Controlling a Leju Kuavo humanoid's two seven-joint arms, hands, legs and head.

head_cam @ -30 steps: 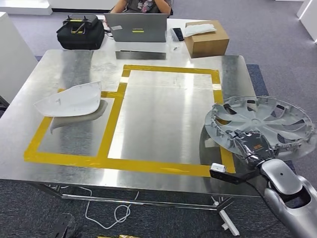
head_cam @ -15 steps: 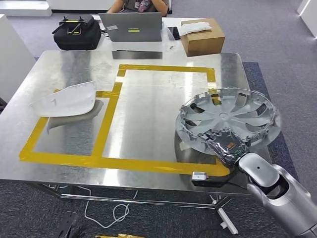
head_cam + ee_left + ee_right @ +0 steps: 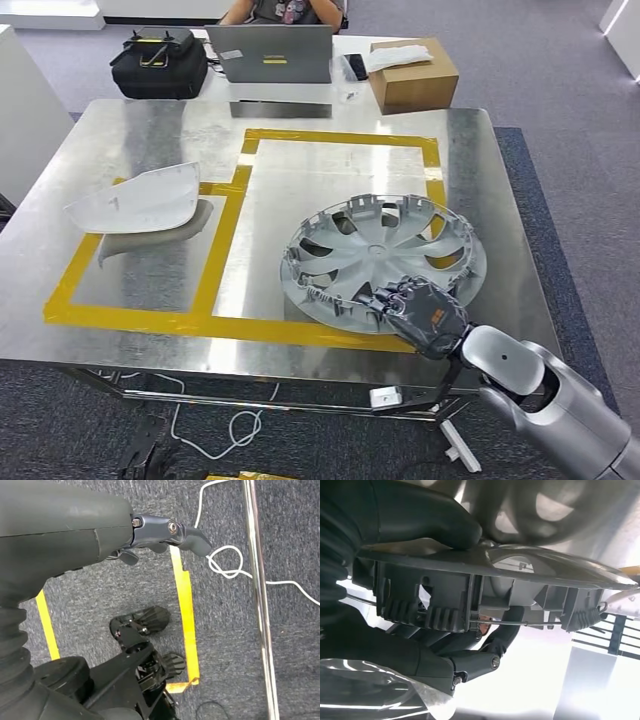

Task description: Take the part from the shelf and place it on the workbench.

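Observation:
The part is a grey wheel cover (image 3: 381,258), inner side up, low over the steel workbench (image 3: 317,190) inside the big yellow-taped rectangle. My right hand (image 3: 423,312) grips its near rim. In the right wrist view the thick thumb (image 3: 429,522) presses one face of the rim (image 3: 478,575) and the dark fingers (image 3: 471,662) wrap the other. Whether the cover touches the bench I cannot tell. My left hand (image 3: 166,532) hangs over the carpet beside the table leg, holding nothing, fingers apart.
A white curved panel (image 3: 136,200) lies in the left taped box. At the far edge sit a black bag (image 3: 160,65), a laptop (image 3: 272,55) and a cardboard box (image 3: 413,75), with a person seated behind. A white cable (image 3: 226,562) lies on the floor.
My right hand has carried the wheel cover left from beyond the bench's right edge and lowered it into the taped rectangle. The camera shifted slightly.

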